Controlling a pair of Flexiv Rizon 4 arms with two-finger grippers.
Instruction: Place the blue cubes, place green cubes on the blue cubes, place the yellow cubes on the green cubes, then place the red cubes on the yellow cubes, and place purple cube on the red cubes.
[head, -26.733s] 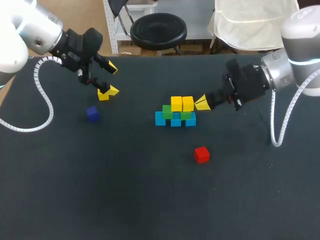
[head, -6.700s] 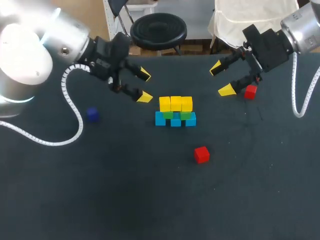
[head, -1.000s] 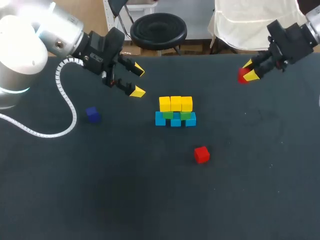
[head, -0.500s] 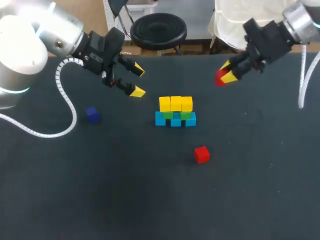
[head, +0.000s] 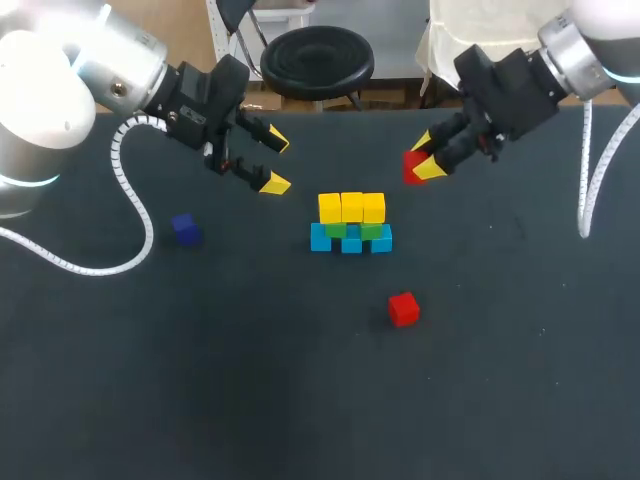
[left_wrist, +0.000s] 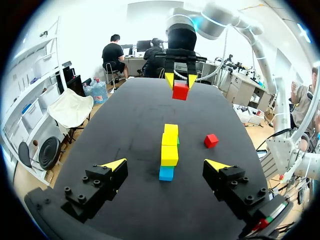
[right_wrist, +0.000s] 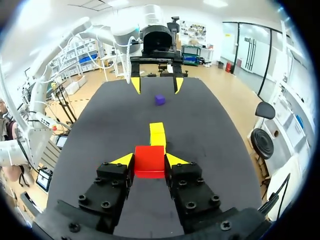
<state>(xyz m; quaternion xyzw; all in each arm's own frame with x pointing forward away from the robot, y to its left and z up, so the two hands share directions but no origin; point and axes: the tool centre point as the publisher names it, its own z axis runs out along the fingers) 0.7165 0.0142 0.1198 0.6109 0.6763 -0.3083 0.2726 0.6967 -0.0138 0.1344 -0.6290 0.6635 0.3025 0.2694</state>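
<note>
R arm (head: 510, 85) raised rear-right of stack (head: 350, 222), jaws clamp red cube (head: 411, 166); L arm (head: 190, 95) rear-left, jaws apart.

You find the stack (head: 350, 224) near the middle of the table (head: 200, 380), three rows one on another. The front cube (head: 403, 309) lies before it, slightly right; the side cube (head: 184, 228) lies well to its left. Behind the stack, the left gripper (head: 272, 163) hangs at left, and the right gripper (head: 424, 156), at right, clamps the held cube (head: 412, 166).

Cube stack (head: 350, 222) mid-table, open above; loose red cube (head: 403, 309) near; purple cube (head: 184, 228) well apart leftward.
</note>
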